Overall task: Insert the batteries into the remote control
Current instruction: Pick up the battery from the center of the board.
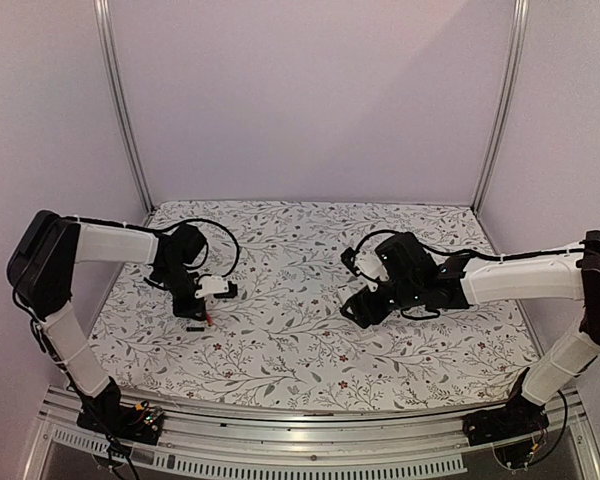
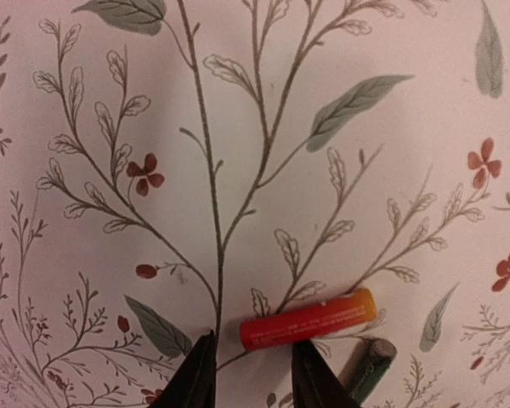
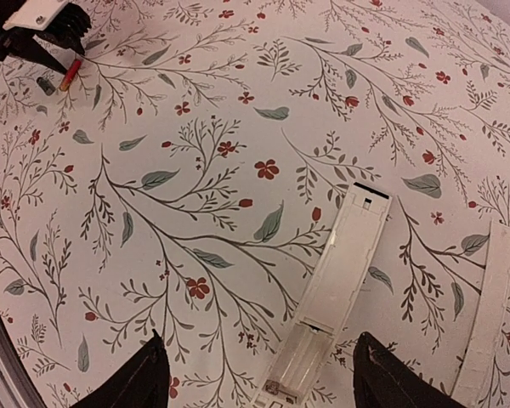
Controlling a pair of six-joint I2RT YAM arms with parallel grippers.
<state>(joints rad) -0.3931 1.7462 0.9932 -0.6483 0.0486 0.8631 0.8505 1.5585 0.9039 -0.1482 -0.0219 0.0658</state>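
A red battery with an orange end (image 2: 308, 320) lies flat on the flowered cloth, and a dark green one (image 2: 370, 367) lies just beside it. My left gripper (image 2: 253, 378) is open, its fingertips just short of the red battery's left end. In the top view the left gripper (image 1: 198, 318) points down beside the red battery (image 1: 211, 320). The white remote control (image 3: 344, 272) lies face down with its empty battery bay (image 3: 310, 357) between the fingers of my open right gripper (image 3: 263, 382). The right gripper (image 1: 358, 308) hides the remote in the top view.
The thin white cover strip (image 3: 495, 314) lies right of the remote. The right wrist view also shows the left gripper (image 3: 38, 25) and both batteries (image 3: 70, 75) far off at the upper left. Metal frame posts (image 1: 130, 110) stand at the cloth's back corners.
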